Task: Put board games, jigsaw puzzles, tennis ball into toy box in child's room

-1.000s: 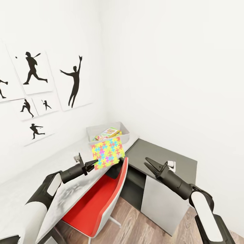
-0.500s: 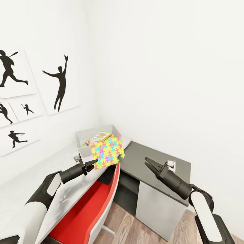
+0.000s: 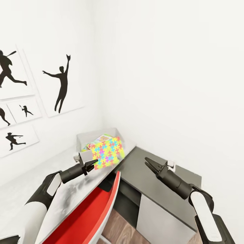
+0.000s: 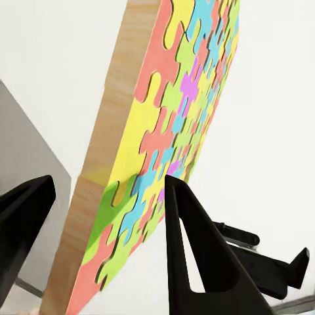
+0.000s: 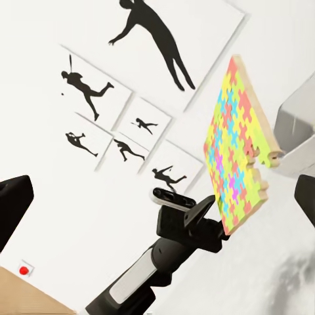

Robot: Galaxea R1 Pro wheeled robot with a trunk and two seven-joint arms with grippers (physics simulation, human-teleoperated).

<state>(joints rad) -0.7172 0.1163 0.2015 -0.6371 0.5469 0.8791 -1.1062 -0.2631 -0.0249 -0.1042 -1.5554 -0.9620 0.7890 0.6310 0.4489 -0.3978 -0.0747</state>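
Observation:
My left gripper [image 3: 91, 165] is shut on the lower edge of a jigsaw puzzle [image 3: 107, 152], a thin square of yellow, green, pink and blue pieces held upright above the table [image 3: 73, 191]. In the left wrist view the puzzle [image 4: 164, 138] stands between the two black fingers [image 4: 193, 252]. Just behind it, in the wall corner, sits the pale grey toy box [image 3: 87, 137] with a printed board game [image 3: 99, 139] inside. My right gripper [image 3: 151, 164] is open and empty over the dark cabinet [image 3: 142, 159]. The right wrist view shows the puzzle [image 5: 239, 154] and the left gripper [image 5: 197, 211].
A red chair [image 3: 89, 213] is pushed under the desk edge below my left arm. The small white piece behind the right gripper is part of its mount. Black baseball silhouettes [image 3: 61, 84] hang on the left wall. White walls close the corner.
The whole picture has shifted, so the camera moved: the desk corner and toy box sit nearer and the chair lower. Both arms keep their pose and the puzzle stays held.

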